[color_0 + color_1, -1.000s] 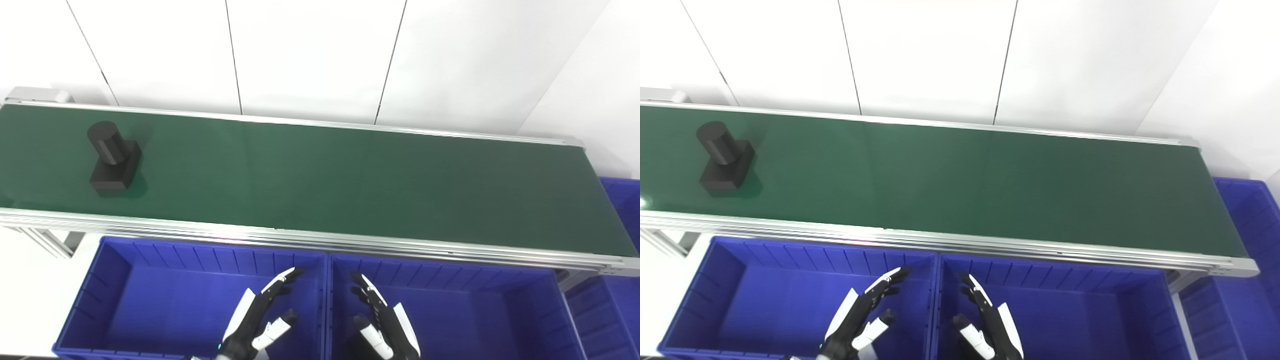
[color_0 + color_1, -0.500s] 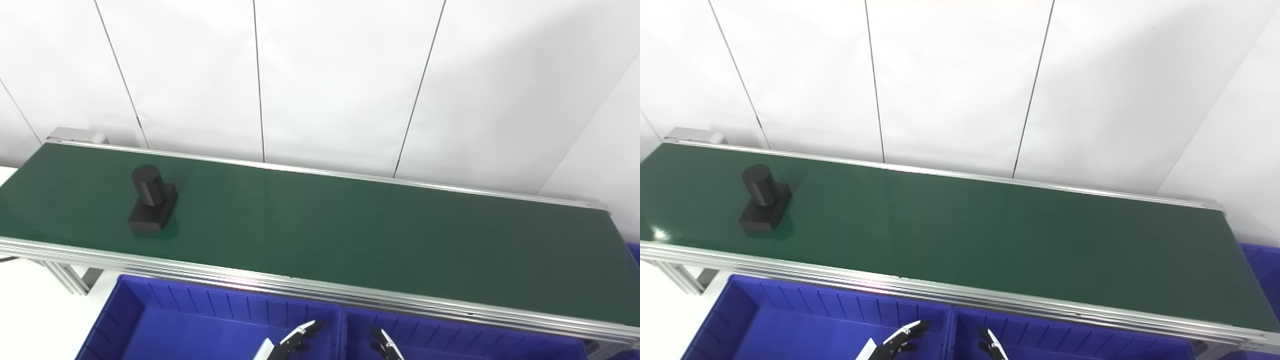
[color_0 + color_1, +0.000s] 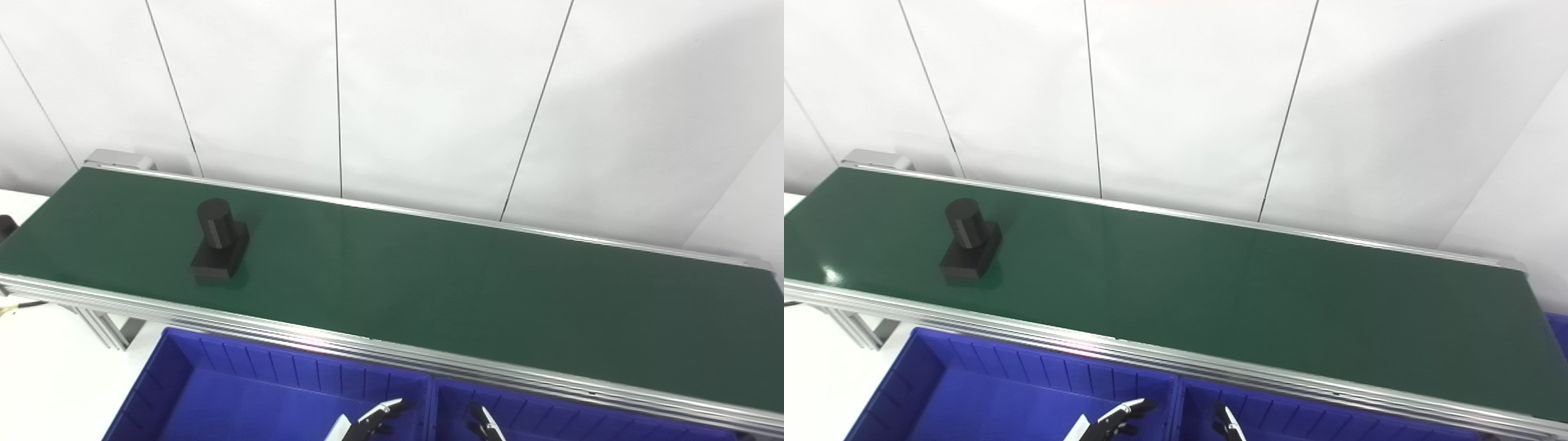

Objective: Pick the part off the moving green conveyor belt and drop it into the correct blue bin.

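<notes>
Left eye view: we see the part (image 3: 218, 242) far up-left of both hands; left hand (image 3: 367, 422) is nearer, both barely visible, grip unclear.

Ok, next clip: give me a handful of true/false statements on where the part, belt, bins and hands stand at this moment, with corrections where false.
1. The black part sits on the green conveyor belt, toward its left end. True.
2. The part is a round cylinder standing on a blocky base. True.
3. The left hand is closed around the part. False: only its fingertips show at the bottom edge, over the left blue bin, far from the part.
4. The part already lies in a blue bin. False: it is on the belt.
5. The right hand is over the belt. False: its fingertips show at the bottom edge, above the right blue bin.
</notes>
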Tool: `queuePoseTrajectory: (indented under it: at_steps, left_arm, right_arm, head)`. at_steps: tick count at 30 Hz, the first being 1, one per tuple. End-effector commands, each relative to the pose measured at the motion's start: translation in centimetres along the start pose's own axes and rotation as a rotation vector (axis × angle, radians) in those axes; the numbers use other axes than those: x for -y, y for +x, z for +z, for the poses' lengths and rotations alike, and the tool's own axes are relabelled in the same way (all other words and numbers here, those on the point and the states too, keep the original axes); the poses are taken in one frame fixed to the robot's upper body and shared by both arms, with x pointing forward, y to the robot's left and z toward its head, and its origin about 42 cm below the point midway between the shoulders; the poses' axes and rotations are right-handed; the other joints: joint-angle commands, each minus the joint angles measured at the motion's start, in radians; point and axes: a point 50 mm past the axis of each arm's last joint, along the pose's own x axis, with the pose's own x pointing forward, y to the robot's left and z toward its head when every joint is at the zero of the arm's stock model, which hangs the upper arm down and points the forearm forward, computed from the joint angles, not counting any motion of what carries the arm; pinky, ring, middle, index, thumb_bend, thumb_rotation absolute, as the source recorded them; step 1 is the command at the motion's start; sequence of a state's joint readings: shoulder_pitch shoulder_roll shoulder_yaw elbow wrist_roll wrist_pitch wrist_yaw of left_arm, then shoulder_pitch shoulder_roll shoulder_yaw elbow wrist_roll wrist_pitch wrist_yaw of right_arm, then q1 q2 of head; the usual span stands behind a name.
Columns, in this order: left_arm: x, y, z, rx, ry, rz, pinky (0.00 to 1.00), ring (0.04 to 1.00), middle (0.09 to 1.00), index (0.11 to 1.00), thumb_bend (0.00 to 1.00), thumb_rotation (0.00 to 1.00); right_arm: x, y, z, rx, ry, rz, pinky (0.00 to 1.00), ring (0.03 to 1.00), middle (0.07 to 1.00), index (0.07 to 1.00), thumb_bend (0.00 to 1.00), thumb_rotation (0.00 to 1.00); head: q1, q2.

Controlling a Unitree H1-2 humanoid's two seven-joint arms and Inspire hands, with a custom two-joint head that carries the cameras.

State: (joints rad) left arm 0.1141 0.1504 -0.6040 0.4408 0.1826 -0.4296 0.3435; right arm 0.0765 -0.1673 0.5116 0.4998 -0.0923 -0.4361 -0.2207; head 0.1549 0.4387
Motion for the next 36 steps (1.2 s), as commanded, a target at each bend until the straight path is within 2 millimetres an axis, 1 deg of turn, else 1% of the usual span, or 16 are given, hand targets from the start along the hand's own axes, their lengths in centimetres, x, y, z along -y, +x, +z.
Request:
queuePoseTrajectory:
  at_steps: [1,5,10,14,19,25,29,32,36]
  left_arm:
    - [0.02,1.12,1.15,0.069,-0.029,0.009,0.77,0.858,0.867,0.822,0.75,1.0]
    - [0.07,1.21,1.1,0.071,-0.018,0.009,0.76,0.855,0.862,0.823,0.76,1.0]
    - [0.1,1.21,1.06,0.068,-0.02,0.011,0.75,0.852,0.859,0.818,0.75,1.0]
    - [0.09,1.24,0.97,0.066,-0.018,0.011,0.75,0.851,0.858,0.815,0.77,1.0]
    - [0.11,1.26,0.98,0.065,-0.02,0.007,0.76,0.853,0.861,0.818,0.74,1.0]
    - [0.14,1.41,0.87,0.061,-0.019,0.006,0.76,0.853,0.86,0.816,0.77,1.0]
    - [0.2,1.5,0.78,0.056,-0.021,0.004,0.75,0.851,0.859,0.814,0.77,1.0]
    - [0.23,1.6,0.62,0.049,-0.021,0.002,0.75,0.849,0.859,0.81,0.78,1.0]
    - [0.27,1.52,0.53,0.053,0.001,0.004,0.73,0.838,0.851,0.805,0.77,1.0]
  right_arm:
    - [0.43,0.45,0.34,0.039,0.001,-0.015,0.97,0.906,0.949,0.958,0.76,1.0]
    - [0.56,0.46,0.24,0.034,0.005,-0.01,0.97,0.921,0.955,0.953,0.76,1.0]
    - [0.52,0.45,0.31,0.038,0.001,-0.012,0.96,0.911,0.952,0.952,0.75,1.0]
    - [0.49,0.5,0.21,0.031,0.012,-0.008,0.98,0.917,0.951,0.953,0.74,1.0]
    - [0.47,0.52,0.15,0.028,0.012,-0.009,0.97,0.906,0.946,0.948,0.75,1.0]
    - [0.56,0.62,0.11,0.027,0.009,-0.009,0.95,0.9,0.941,0.946,0.76,1.0]
    - [0.61,0.64,0.01,0.022,0.011,-0.007,0.95,0.901,0.939,0.945,0.76,1.0]
    - [0.6,0.68,-0.14,0.017,0.007,-0.008,0.95,0.892,0.937,0.946,0.75,1.0]
    - [0.57,0.71,-0.25,0.011,0.012,-0.007,0.94,0.884,0.931,0.942,0.76,1.0]
  head:
    - [0.0,-0.003]
    - [0.004,-0.004]
    - [0.0,-0.006]
    - [-0.004,-0.011]
    - [-0.006,-0.015]
    - [-0.003,-0.021]
    - [-0.001,-0.03]
    - [0.003,-0.052]
    - [0.005,-0.052]
